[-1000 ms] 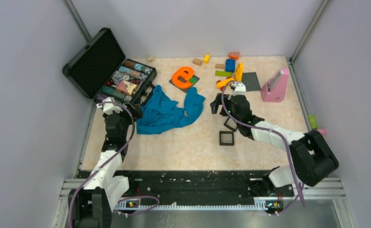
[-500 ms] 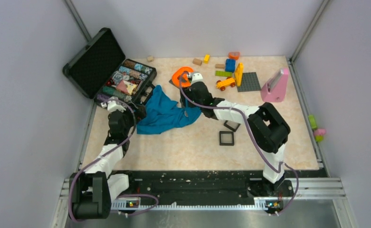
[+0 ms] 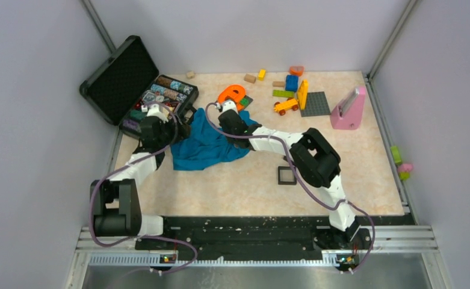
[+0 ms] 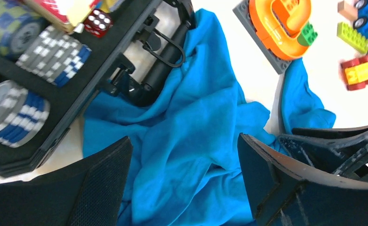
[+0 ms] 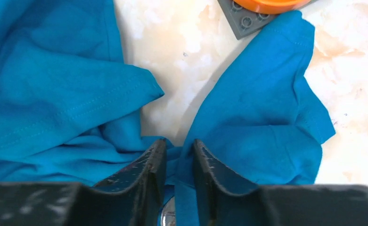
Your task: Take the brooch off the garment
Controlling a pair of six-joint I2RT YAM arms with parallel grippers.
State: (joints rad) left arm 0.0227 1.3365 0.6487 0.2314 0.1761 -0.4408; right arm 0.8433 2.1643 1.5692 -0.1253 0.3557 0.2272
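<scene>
Between plain grey walls a beige mottled counter [image 3: 250, 192] is seen, and on it a crumpled blue cloth garment [image 3: 205, 147] is spread, one edge lying against an open black case [image 3: 118, 78].

The brooch cannot be made out with certainty in any view. Only a small pale greyish piece [image 5: 168, 215] is seen at the bottom edge of the right wrist view, low between the fingers, and it is judged that this may be the brooch, sitting in the fold at the garment's right part.

The right hand [image 5: 178, 143] is narrowed to a small gap, with a fold of the blue cloth between its fingers; whether the fold is pinched firmly cannot be told. The left hand [image 4: 183, 140] is held wide open over the garment's left part, and nothing is gripped by it.

The brooch is expected to be light and stiff, but very small, so it can slip easily from the fingers. It is probably fixed through the cloth, which is soft and would be lifted together with it. Hold should be taken on the piece itself, at its rim, not on the fabric around it. The cloth should be pressed down just beside it by the other hand, otherwise the fabric could be stretched or torn.
</scene>
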